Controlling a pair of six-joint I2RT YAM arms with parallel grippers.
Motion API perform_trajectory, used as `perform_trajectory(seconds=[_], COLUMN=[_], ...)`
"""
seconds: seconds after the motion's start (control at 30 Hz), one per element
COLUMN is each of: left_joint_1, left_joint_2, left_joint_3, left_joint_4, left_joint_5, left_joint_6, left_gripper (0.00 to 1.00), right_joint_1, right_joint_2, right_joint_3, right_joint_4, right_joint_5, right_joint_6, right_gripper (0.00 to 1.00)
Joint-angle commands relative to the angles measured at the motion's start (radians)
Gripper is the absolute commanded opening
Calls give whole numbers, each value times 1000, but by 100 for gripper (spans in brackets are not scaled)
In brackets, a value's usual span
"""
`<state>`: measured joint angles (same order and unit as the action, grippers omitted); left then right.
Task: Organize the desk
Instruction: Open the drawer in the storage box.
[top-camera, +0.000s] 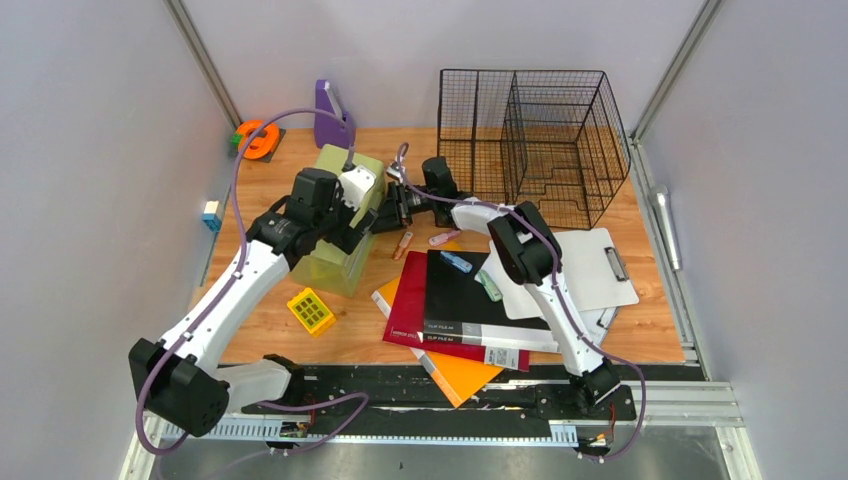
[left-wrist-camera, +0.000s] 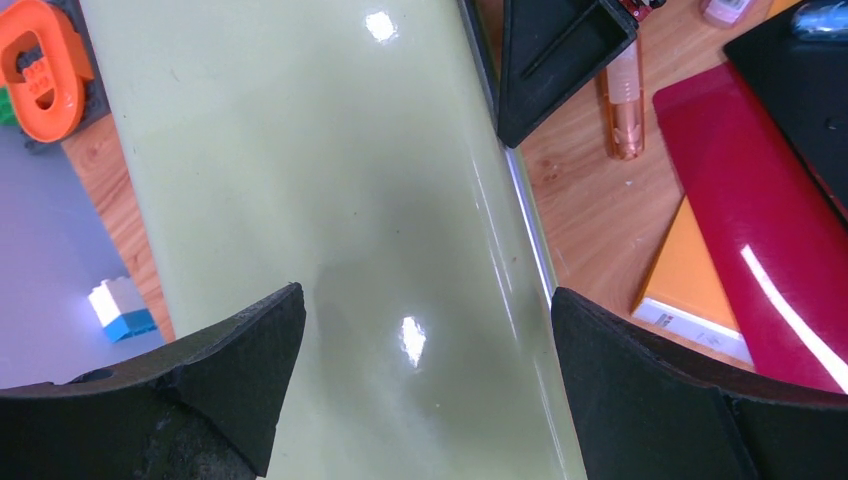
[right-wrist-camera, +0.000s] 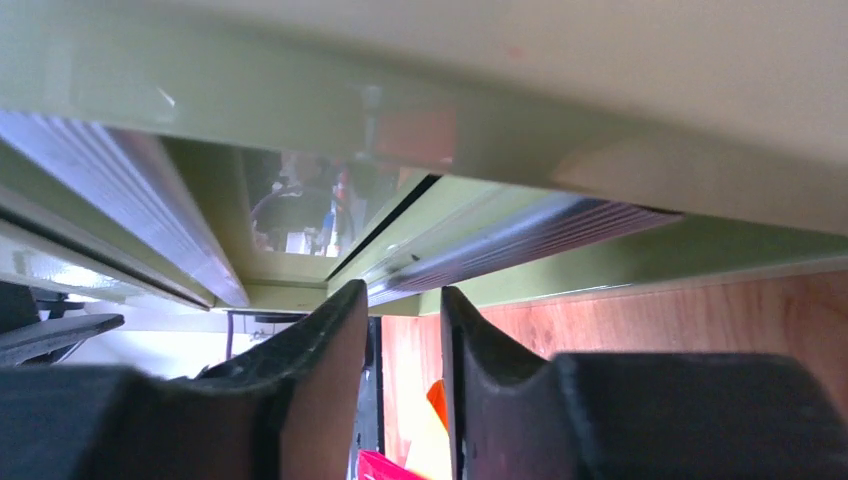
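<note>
**Entry: desk tidying, file-box handling stage**

- **Desk** (top-camera: 262, 335): the light-brown wood-grain top fills the enclosure between the grey walls, and both arms are bolted at its near edge. All the items below are spread over it.
- **Green file box** (top-camera: 335, 268): pale, glossy and translucent, it lies left of centre. Both arms are gathered around it.
- **Left gripper** (left-wrist-camera: 428, 320): it is held directly above the box's broad face, with the fingers spread as wide as they go. Nothing is held, and contact with the surface cannot be confirmed.
- **Right gripper** (right-wrist-camera: 397, 310): it is brought low against the box's right-hand edge, a little above the desk. The fingers are drawn nearly together with only a narrow slit between them. Whether the box's lip is pinched at the tips cannot be told.
- **Loose stock:** a red folder (top-camera: 405, 300), a black folder (top-camera: 465, 295) and an orange folder (top-camera: 460, 375) are stacked askew near centre. A clipboard (top-camera: 590, 265) lies to their right. An orange marker (left-wrist-camera: 624, 110) lies just beside the box. A yellow block (top-camera: 310, 310) lies near the front left, and a wire basket (top-camera: 535, 130) stands at the far right.

**Step in hand (judged):** the file box is being secured so that it can be stood up or moved. The folders are untouched, so most of the tidying is not yet done.

**Next move (judged):** a firm hold on the box's edge is needed from the right gripper. The left fingers have to be lowered to steady or clamp the slippery face. The marker close by has to be avoided.
</note>
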<state>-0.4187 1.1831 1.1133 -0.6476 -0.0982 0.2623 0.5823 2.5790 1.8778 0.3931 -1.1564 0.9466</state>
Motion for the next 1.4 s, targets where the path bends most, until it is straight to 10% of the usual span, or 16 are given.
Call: perform_trajectory(seconds=[0.0,0.47,0.7,0.97,1.37], left_joint_1=[-27,-46,-46,-46,-46], left_joint_2=[9,12,-9,-5,14], left_joint_3=[5,-67,-105,-119,-126], left_joint_4=[23,62,93,92,70], left_joint_5=[-100,-125,-137,-166,-247], left_joint_6=[30,8,-16,-3,50], left_gripper=[100,100,100,100,100], right_joint_1=[21,22,25,23,1], right_joint_2=[-3,65,85,83,57], right_joint_3=[20,83,116,82,37], right_joint_4=[-50,72,125,217,159], right_joint_5=[57,57,68,57,23], right_joint_6=[-78,11,62,138,45], right_gripper=[40,45,35,1,0])
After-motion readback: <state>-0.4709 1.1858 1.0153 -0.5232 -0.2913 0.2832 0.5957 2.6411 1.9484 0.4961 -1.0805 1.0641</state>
